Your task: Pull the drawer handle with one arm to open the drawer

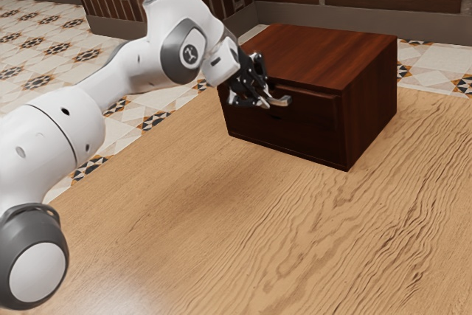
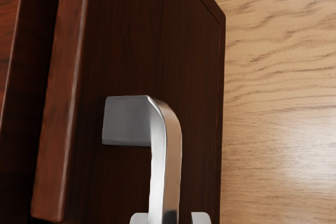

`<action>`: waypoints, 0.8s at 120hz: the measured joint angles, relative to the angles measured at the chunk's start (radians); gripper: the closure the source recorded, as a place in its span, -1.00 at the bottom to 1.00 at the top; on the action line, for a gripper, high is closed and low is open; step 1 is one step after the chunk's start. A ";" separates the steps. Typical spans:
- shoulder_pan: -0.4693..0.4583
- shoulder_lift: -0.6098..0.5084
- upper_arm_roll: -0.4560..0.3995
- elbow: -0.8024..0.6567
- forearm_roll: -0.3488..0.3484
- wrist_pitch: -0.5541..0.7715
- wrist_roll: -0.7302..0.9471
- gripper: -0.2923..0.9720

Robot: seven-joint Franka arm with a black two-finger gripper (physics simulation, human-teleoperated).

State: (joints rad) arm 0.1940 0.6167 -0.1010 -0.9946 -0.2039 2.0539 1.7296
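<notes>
Item: drawer handle (image 1: pixel 279 99) | gripper (image 1: pixel 263 99) jaws clamped on it | we pull the drawer (image 1: pixel 310 114) straight out, level, no twisting.

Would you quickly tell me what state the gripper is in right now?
The gripper: closed on the drawer handle, one finger on either side of its bar.

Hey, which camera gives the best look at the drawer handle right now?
The wrist view. There the handle is close, and you see its metal bar bending out from its mount on the drawer front. In the exterior view the handle is small and partly covered by the tool.
</notes>
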 joint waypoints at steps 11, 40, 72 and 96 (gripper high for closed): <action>0.008 -0.071 -0.001 -0.096 0.001 0.001 -0.002 0.61; 0.025 -0.223 0.003 -0.316 0.003 0.007 0.012 0.66; 0.025 -0.393 0.004 -0.515 0.035 0.007 0.030 0.65; 0.023 -0.490 0.007 -0.641 0.039 0.004 0.039 0.53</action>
State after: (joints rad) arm 0.2172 0.1271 -0.0939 -1.6360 -0.1650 2.0579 1.7682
